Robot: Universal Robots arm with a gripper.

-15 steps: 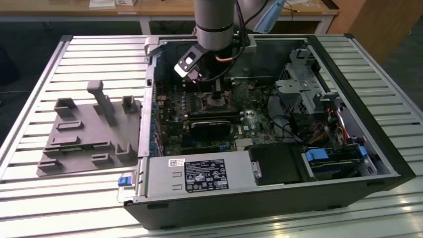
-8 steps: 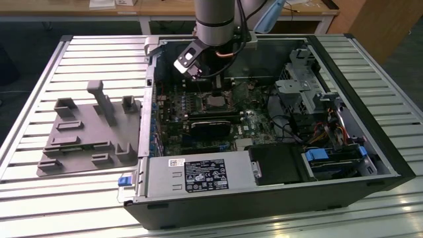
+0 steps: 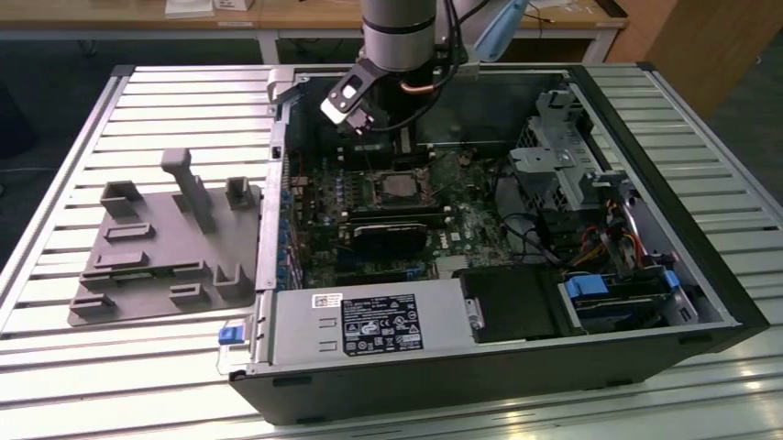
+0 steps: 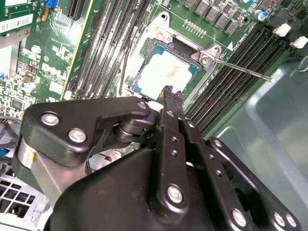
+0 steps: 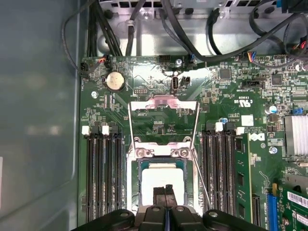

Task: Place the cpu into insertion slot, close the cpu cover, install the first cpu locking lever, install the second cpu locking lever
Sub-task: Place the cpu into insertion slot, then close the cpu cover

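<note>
The cpu point(image 5: 161, 179) lies seated in the insertion slot point(image 5: 140, 168), just beneath the tips of the pincer point(image 5: 166, 188), which are pressed together and hold nothing. Light, stiff and probably fragile underneath, it is best gripped by its edges. Beyond the pincer, the cpu cover point(image 5: 163, 102) lies flipped open.

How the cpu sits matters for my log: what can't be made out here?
- One edge of the cpu: first wrist view, hidden behind the gripper.
- Whether the gripper touches the cpu: both wrist views, its fingers cover that spot.
- Contacts of the slot: both wrist views, under the cpu.
- The cover and levers: exterior view, too small to tell apart.
</note>
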